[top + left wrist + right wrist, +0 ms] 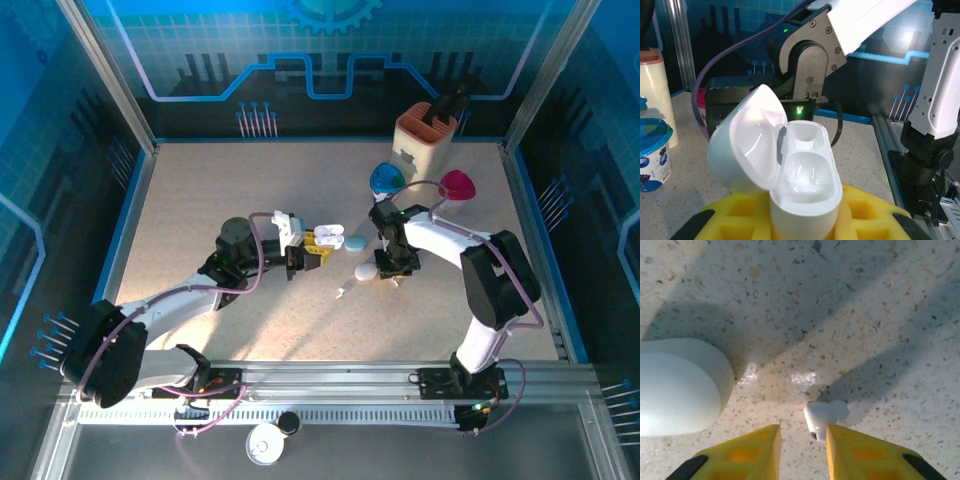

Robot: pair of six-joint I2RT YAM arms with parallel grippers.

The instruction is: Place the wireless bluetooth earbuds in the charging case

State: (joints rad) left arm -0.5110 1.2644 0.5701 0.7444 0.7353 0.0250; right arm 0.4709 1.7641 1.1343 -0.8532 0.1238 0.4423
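Observation:
My left gripper [312, 252] is shut on a white charging case [807, 185] and holds it upright between its yellow fingers [867, 215]. The case's lid [747, 145] is swung open to the left, and both wells look empty. My right gripper [803, 450] points down at the table, open. A small white earbud [823, 418] lies on the table between its fingertips, against the inner edge of the right finger [860, 455]. In the top view the right gripper [397, 272] stands just right of a shut white pebble case [366, 271]. Another earbud [343, 291] lies loose in front of that case.
A pale blue case [355, 241] lies beside the held one. A blue-lidded cup [386, 180], a magenta-lidded cup [458, 186] and a beige holder [428, 135] stand at the back right. The shut white case [680, 390] sits close to the left of my right fingers.

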